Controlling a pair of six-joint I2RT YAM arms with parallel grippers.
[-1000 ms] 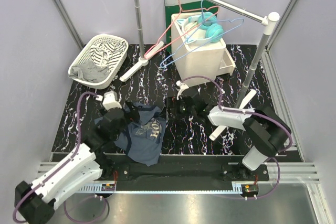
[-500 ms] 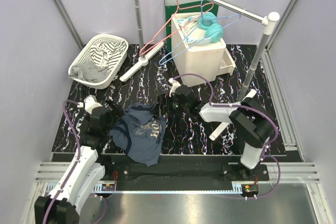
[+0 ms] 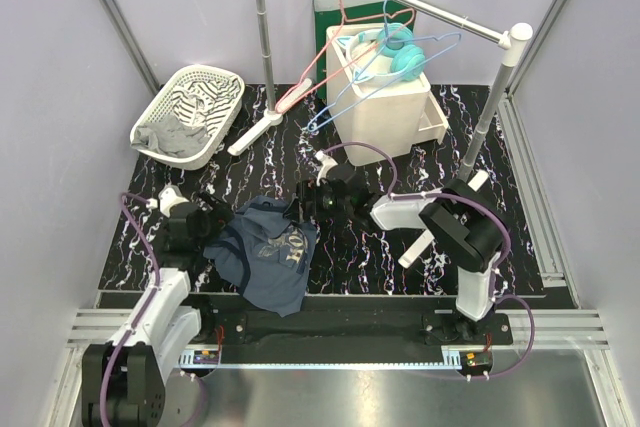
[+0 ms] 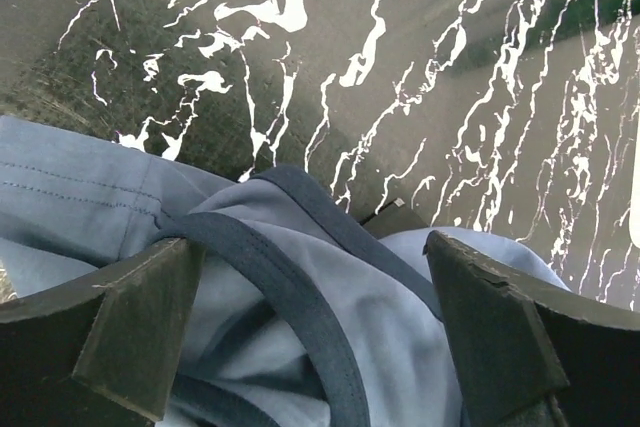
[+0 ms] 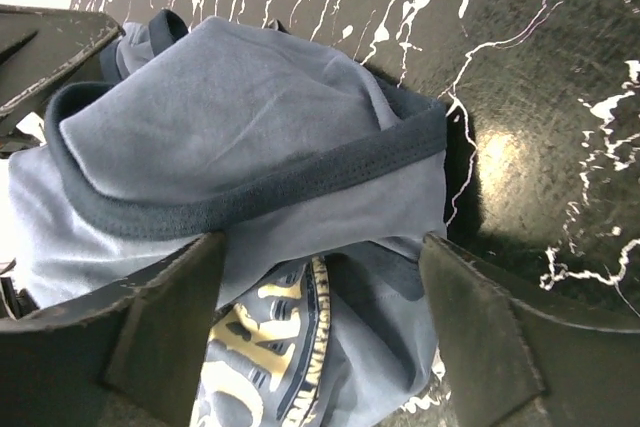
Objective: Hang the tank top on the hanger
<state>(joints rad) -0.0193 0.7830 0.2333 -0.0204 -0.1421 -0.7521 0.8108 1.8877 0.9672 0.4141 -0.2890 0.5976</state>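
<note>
Overhead view of a black marbled table (image 3: 372, 269) with two robot arms bolted at its near edge. The tank top (image 3: 268, 255), dark navy with a pale printed design, lies crumpled on the table at about 7 o'clock from the table's middle, close to the front edge. The hanger (image 3: 340, 97), thin and light blue, hangs from a metal rail (image 3: 440, 9) at 12 o'clock, well apart from the cloth and just beside a pink-red hanger (image 3: 300, 82).

The left gripper (image 3: 215, 222) sits at the garment's 10 o'clock edge and the right gripper (image 3: 312, 199) at its 1 o'clock corner. Each wrist camera shows its own fingers spread wide and released, one either side of a raised fold of blue cloth trimmed with a darker bound edge. Nothing is pinched.

The step in hand looks like taking hold of the top at two opposite points near its upper edge. To do it well, each gripper should probably sink low enough that its pads pass either side of the bound edge, then close on that firmer trim rather than on loose fabric. Catching a single layer seems to matter, since clamping front and back together would shut the opening the hanger must enter. Both grips should be firm before any lift, and the lift should be even.
</note>
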